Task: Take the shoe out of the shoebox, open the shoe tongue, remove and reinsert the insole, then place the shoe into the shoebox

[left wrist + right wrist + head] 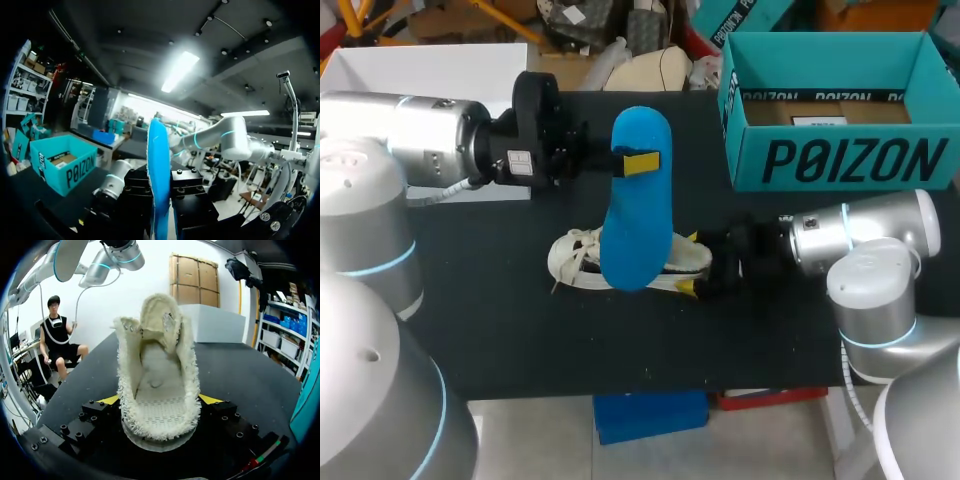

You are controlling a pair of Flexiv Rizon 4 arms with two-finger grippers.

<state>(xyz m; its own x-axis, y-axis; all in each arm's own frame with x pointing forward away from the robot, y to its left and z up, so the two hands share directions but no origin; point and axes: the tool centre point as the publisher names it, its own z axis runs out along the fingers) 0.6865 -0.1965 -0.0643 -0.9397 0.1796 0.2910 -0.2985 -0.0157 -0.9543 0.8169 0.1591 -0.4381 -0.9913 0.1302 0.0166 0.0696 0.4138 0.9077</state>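
close under the right wrist, the right claw [160, 401] pinches the shoe [157, 375] at its heel end. one yellow fingertip [111, 400] presses against each side of the fuzzy white upper. the shoe points away from this claw, its mouth gaping wide and the tongue standing up at the far end, so the pale inner floor shows along its length. from overhead the shoe sits on its sole near the middle of the black table [520, 330], heel toward the right arm, with loose laces at the other end.

the left claw [638, 161] is out over the table from the left side and pinches the blue insole [638, 215] near one end. a yellow fingertip [642, 162] lies across the face turned to the overhead camera. in the left wrist view the insole stands edge-on between the two black fingers, touched from both sides. the insole hangs above the shoe, and from overhead its free end overlaps the shoe's middle. i cannot tell whether that end touches the shoe.

the teal shoebox [840, 160] stands open and upright at the far right corner of the table, well apart from the shoe, with a flat piece of brown card on its floor.
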